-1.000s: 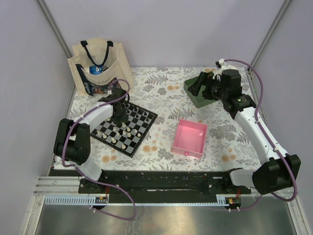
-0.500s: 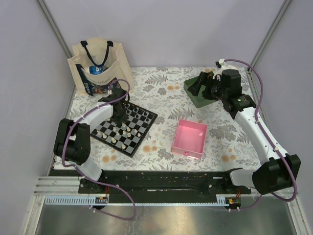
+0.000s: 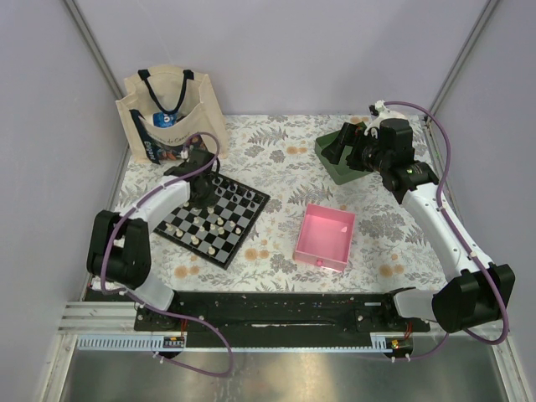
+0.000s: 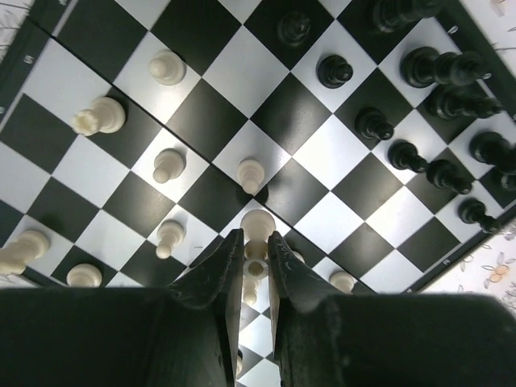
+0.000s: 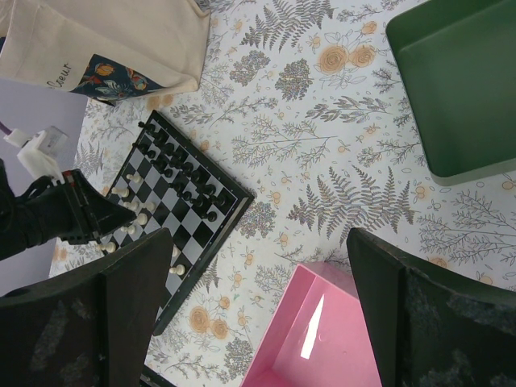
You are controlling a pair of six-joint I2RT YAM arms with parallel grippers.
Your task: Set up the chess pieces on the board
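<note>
The board [image 3: 240,234] sits near the table's left edge. I'd say it's half done: the black pieces [image 4: 439,68] look ranked, but the white pieces [image 4: 168,67] are scattered. The left gripper [image 4: 256,260] pinches a white piece [image 4: 257,225], and the right gripper [image 5: 260,302] gapes wide by the far-right corner.

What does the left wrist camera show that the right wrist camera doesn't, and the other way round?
Only the left wrist view: the left gripper closed on a white piece, and single black pieces clear on their squares. Only the right wrist view: the green tray, pink tray, cloth bag and the open right gripper. Both: the board, with the left gripper over it.
</note>
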